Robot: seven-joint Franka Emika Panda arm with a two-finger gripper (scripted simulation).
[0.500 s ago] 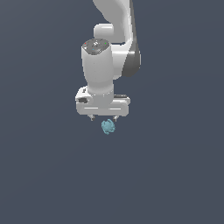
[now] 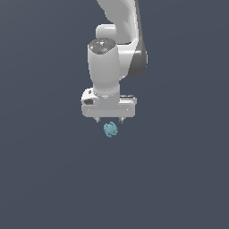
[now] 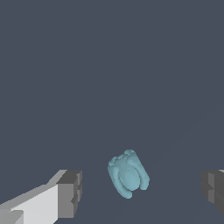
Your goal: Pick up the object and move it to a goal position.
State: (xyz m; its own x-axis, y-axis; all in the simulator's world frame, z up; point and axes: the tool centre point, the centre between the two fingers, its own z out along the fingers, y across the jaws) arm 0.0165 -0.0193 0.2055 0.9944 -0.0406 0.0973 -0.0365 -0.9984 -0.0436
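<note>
The object (image 2: 110,129) is a small lumpy teal-blue blob lying on the dark grey floor, just below the white gripper (image 2: 108,120) in the exterior view. In the wrist view the object (image 3: 128,173) sits between the two grey fingertips (image 3: 70,194), with clear gaps on both sides. My gripper (image 3: 142,190) is open and touches nothing. The blob is much narrower than the finger gap.
The white arm (image 2: 118,49) rises behind the gripper toward the top of the exterior view. Around it lies only plain dark grey floor.
The gripper has moved slightly to the right over the object.
</note>
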